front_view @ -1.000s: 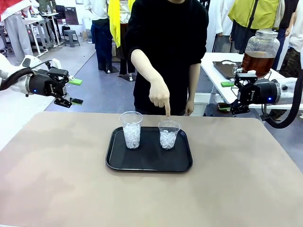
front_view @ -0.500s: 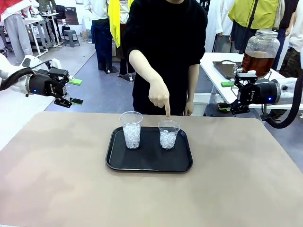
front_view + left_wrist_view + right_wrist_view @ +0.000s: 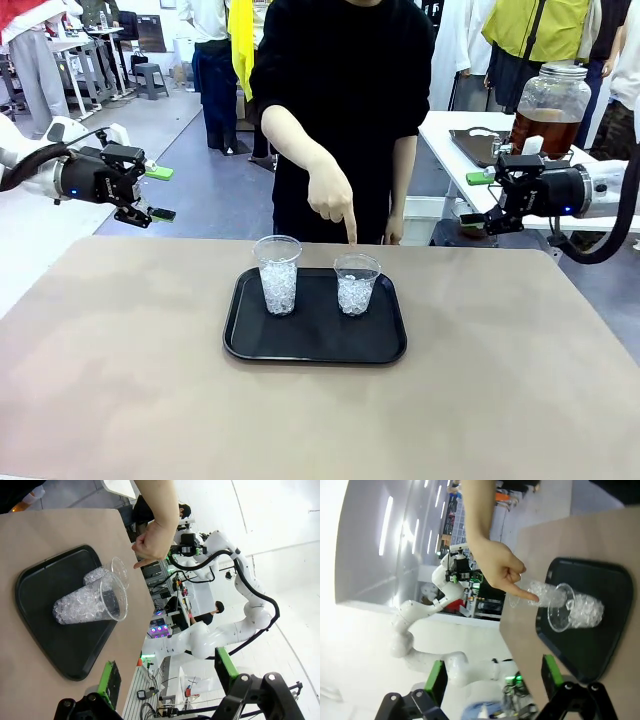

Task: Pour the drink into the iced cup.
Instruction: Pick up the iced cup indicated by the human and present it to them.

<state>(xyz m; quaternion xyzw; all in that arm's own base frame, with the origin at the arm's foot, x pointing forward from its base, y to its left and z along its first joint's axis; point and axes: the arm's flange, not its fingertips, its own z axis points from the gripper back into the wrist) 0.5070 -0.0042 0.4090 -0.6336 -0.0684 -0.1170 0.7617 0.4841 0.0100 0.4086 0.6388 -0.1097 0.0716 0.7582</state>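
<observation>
**Table** (image 3: 120, 380): tan top. It carries one black tray (image 3: 315, 348), midway between the side edges and nearer the far edge than the near one.

**Left cup** (image 3: 278, 275): clear plastic, upright, on the tray's far half and left of its middle. We log crushed ice (image 3: 279, 288) in it, up to about two thirds.

**Right cup** (image 3: 356, 283): clear plastic, upright, the shorter of the two. It stands on the tray's far half, right of its middle, and apart from the left cup. It holds ice to well over half.

**Hand** (image 3: 330, 198): it belongs to the person standing at the table's far edge. The index finger points straight down, the other fingers curled. The tip sits just above the right cup's far rim and, as far as we can judge from the front, does not touch it.

**Jar** (image 3: 553, 95): big round glass with a metal lid, beyond the table's far right corner, on a white side table (image 3: 440, 125). It holds the drink (image 3: 545, 135), clear amber-brown, in the lower half. Its base is hidden behind the right gripper.

**Left gripper** (image 3: 160, 193): in the air off the table's far left corner, well apart from the tray. We see its green-padded fingers spread wide with nothing between them.

**Right gripper** (image 3: 475, 200): in the air off the table's far right corner, in front of the jar's base. We see its fingers spread wide, holding nothing, and it too is well apart from the tray.
</observation>
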